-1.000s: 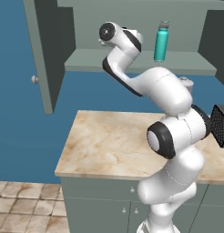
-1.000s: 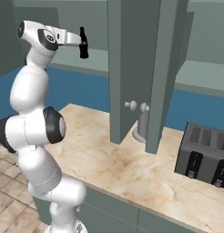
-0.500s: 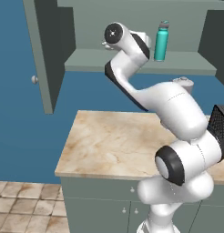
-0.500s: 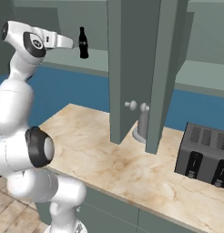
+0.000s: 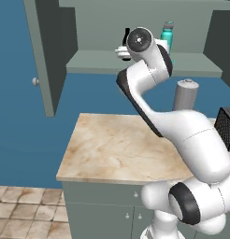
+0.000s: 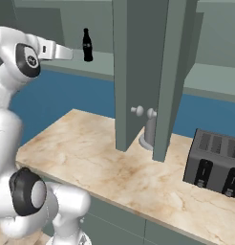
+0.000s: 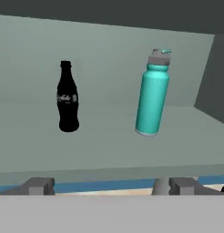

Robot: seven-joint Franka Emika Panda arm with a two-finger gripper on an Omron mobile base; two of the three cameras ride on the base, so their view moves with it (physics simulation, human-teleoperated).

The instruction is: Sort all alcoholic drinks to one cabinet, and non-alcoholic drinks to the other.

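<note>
Two non-alcoholic drinks stand upright on the open cabinet's shelf [image 7: 109, 152]. One is a small black bottle [image 7: 67, 98] [image 6: 87, 45]. The other is a taller teal flask [image 7: 152, 98] [image 5: 167, 37] with a grey cap, off to its right. My gripper [image 7: 111, 186] [image 6: 69, 53] hovers just in front of the shelf's edge, a little above it, a short way back from the black bottle. It is open, its fingertips [image 7: 38, 185] wide apart with nothing between them. In the left base view the black bottle [image 5: 127, 36] is partly hidden behind my arm. The alcoholic drinks are out of view.
An open cabinet door [image 5: 42, 56] hangs to the left of the shelf. Another open door [image 6: 138, 72] hangs over the marble counter [image 6: 90, 153]. A grey cylinder [image 5: 186, 93] stands on the counter behind it. A black toaster [image 6: 217, 162] sits at the right.
The hand has drawn back a little from the black bottle, which stays upright on the shelf. The arm's lower links have swung round. The jaws stayed open.
</note>
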